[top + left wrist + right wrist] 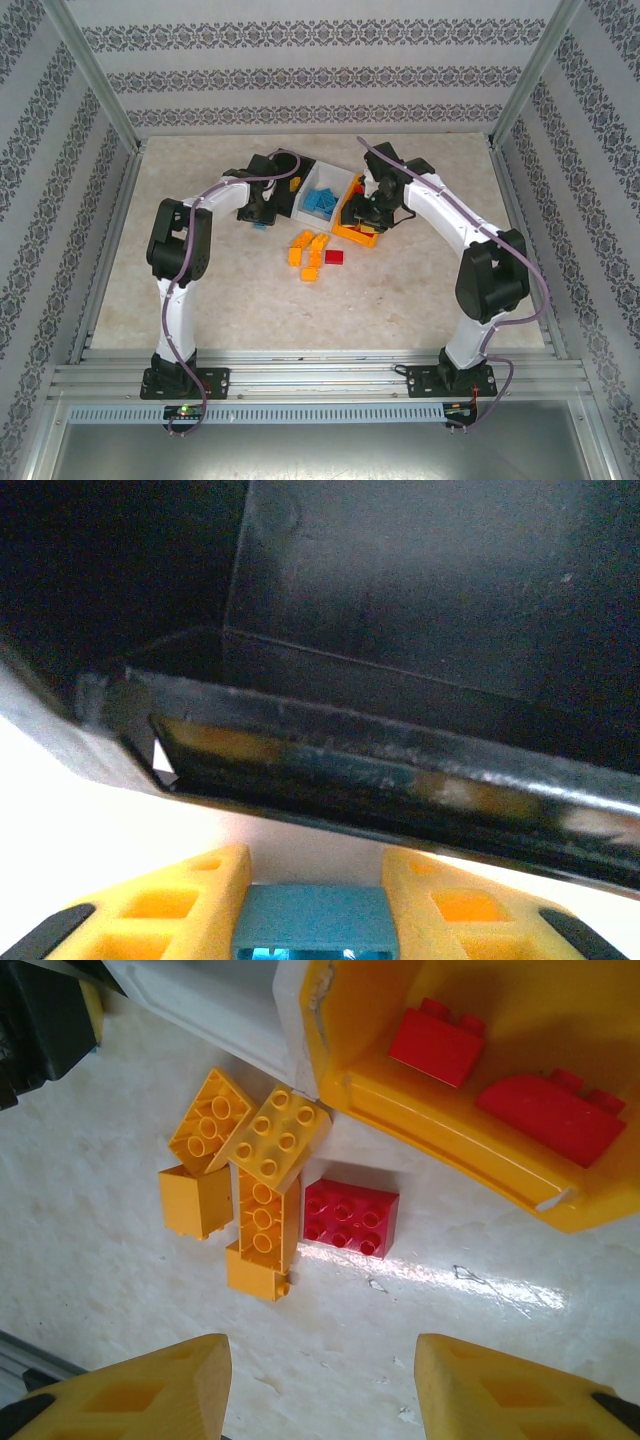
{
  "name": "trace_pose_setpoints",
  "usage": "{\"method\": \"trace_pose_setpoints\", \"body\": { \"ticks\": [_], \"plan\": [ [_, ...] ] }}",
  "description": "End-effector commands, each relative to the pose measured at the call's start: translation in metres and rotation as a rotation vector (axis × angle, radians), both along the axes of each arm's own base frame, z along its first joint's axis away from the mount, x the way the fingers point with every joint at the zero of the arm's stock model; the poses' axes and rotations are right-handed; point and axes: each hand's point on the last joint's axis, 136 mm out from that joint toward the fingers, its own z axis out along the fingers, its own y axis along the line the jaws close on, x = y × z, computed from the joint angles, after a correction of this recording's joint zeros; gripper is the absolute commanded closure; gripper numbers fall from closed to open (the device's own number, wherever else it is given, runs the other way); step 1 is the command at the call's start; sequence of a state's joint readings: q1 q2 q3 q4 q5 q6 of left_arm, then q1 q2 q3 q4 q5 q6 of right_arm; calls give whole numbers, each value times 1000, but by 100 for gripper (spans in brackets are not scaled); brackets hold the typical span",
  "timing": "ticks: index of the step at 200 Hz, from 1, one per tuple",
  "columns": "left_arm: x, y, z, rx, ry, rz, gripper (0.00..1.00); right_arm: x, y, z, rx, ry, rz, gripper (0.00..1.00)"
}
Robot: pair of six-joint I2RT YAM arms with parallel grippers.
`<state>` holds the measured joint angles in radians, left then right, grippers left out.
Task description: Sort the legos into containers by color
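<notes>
Top view: three bins in a row toward 12 o'clock on the table (420, 290): black bin (290, 165), white bin (318, 175) with blues inside, orange bin (345, 232). At 6 o'clock of the white bin, loose orange bricks (310, 252) and a red brick (333, 257). Left claw (261, 213) low at 6 o'clock of the black bin, blue brick (261, 226) at its tip. Right claw (368, 212) above the orange bin.

Left wrist: left claw (315, 865) clamped on the blue brick (315, 915), a finger pressed against each side. Black bin (400, 630) close at 12 o'clock. Step in hand, by the look of it: a blue pick. Next calls for a lift, then a carry to the white bin, clear of the black rim.

Right wrist: right claw (320, 1350) apart, nothing between. Orange bin (450, 1120) at 1 o'clock, two reds (440, 1042) inside. Red brick (350, 1218) on the table at 12 o'clock, just clear of the orange bricks (250, 1180) at 11. Likely next here: down onto that red brick without dragging its orange neighbour.
</notes>
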<state>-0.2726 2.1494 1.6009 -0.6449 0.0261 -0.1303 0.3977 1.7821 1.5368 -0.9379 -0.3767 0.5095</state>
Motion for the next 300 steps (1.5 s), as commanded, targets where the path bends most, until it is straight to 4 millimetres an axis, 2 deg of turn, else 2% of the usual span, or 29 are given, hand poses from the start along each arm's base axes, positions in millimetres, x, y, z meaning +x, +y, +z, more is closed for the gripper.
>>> {"method": "trace_pose_setpoints", "body": {
  "ticks": [1, 34, 55, 75, 95, 115, 137, 161, 181, 190, 234, 261, 300],
  "plan": [
    [-8, 9, 16, -15, 4, 39, 64, 2, 2, 4, -21, -5, -7, 48],
    [-16, 10, 48, -101, -19, 119, 64, 3, -5, 12, -26, -38, -19, 48],
    [-18, -1, 78, -205, -41, 172, 63, 2, -15, 14, -25, -59, -38, 48],
    [-13, -26, 108, -386, -62, 221, 63, -2, -27, 10, -18, -66, -68, 48],
    [0, -53, 132, -571, -79, 272, 62, -8, -39, 7, -3, -72, -106, 48],
    [17, -78, 145, -724, -86, 320, 62, -14, -48, 4, 10, -80, -136, 48],
    [34, -105, 149, -806, -68, 324, 62, -22, -55, 1, 16, -84, -157, 48],
    [45, -134, 150, -798, -45, 272, 62, -26, -58, 1, 19, -88, -167, 47],
    [50, -148, 148, -780, -27, 242, 61, -29, -58, 1, 23, -85, -169, 47],
    [52, -151, 146, -774, -18, 239, 58, -31, -58, 1, 25, -82, -169, 47],
    [52, -152, 141, -764, -11, 242, 44, -37, -56, -4, 10, -58, -143, 47],
    [49, -149, 147, -753, -23, 237, 42, -34, -52, -4, 19, -54, -130, 46],
    [37, -135, 155, -697, -47, 220, 41, -40, -24, -14, -19, -17, 35, 44]
  ]
}}
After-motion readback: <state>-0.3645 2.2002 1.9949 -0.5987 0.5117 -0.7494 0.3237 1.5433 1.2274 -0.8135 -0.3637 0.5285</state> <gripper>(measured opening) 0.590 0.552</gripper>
